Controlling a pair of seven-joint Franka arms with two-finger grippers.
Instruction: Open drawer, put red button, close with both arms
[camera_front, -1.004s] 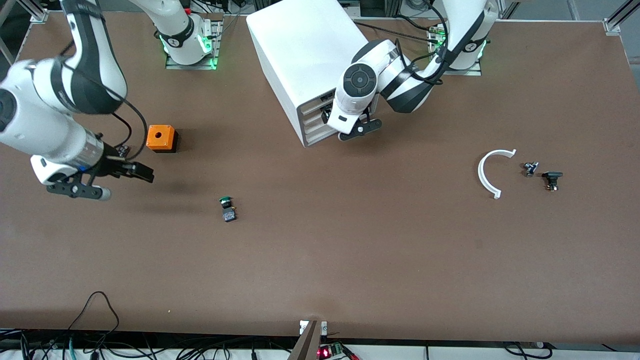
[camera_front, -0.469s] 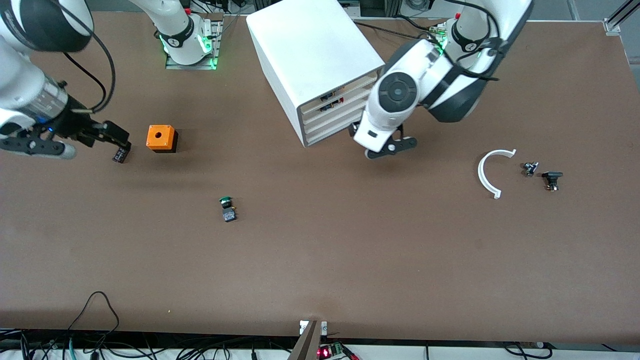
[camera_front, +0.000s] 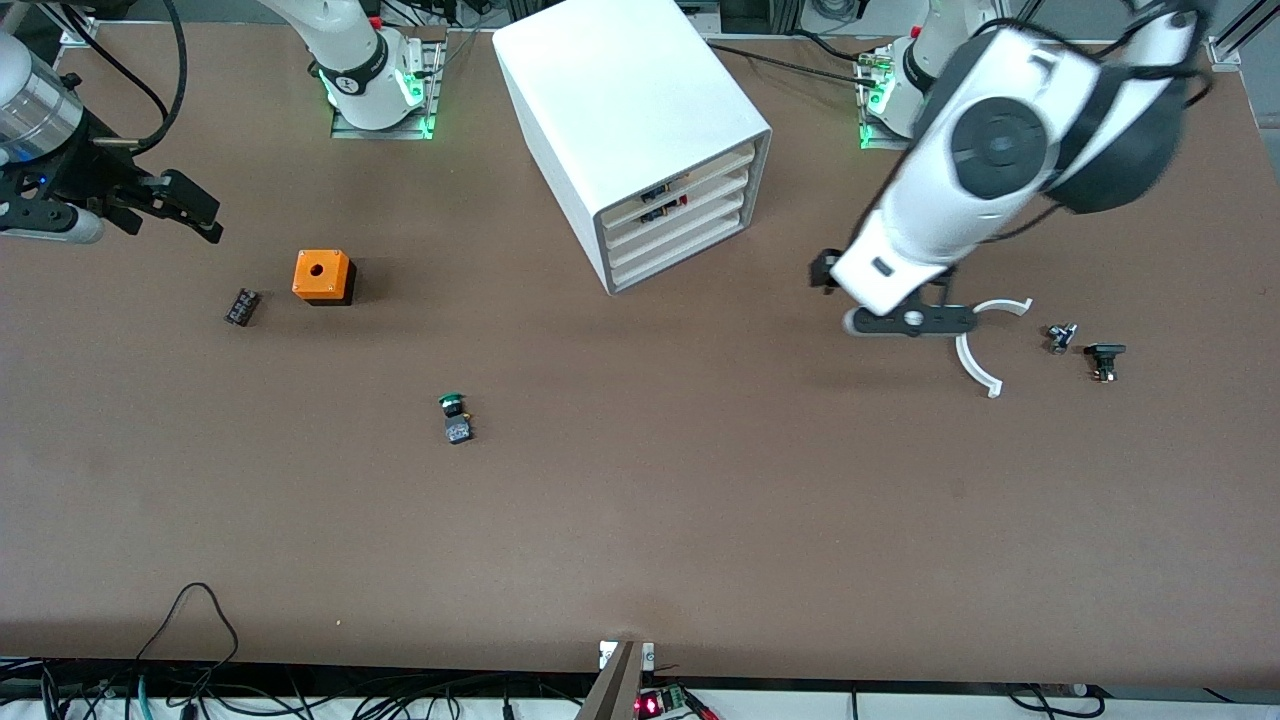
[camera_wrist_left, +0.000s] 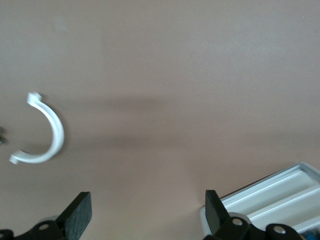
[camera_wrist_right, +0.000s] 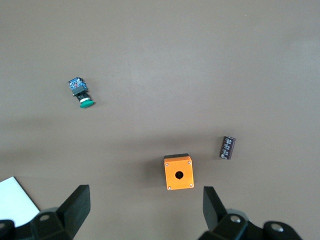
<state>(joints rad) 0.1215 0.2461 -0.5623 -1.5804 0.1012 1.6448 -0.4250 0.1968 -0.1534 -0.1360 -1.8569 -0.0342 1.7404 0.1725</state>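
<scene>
The white cabinet (camera_front: 620, 110) stands near the robots' bases, and its four cream-fronted drawers (camera_front: 680, 225) all look pushed in. The red button shows in a drawer; only a green-capped button (camera_front: 455, 415) lies on the table, and it also shows in the right wrist view (camera_wrist_right: 80, 92). My left gripper (camera_front: 840, 285) is open and empty over bare table between the cabinet and a white arc (camera_front: 975, 350). In the left wrist view (camera_wrist_left: 147, 215) its fingers stand wide apart. My right gripper (camera_front: 195, 212) is open and empty at the right arm's end of the table, also seen in the right wrist view (camera_wrist_right: 145, 207).
An orange box (camera_front: 322, 277) with a hole on top and a small black part (camera_front: 241, 306) lie at the right arm's end. Two small dark parts (camera_front: 1062, 337) (camera_front: 1104, 358) lie beside the white arc at the left arm's end.
My left gripper has swung away from the cabinet's drawer fronts toward the white arc. My right gripper has risen and drawn back from beside the orange box toward the table's end.
</scene>
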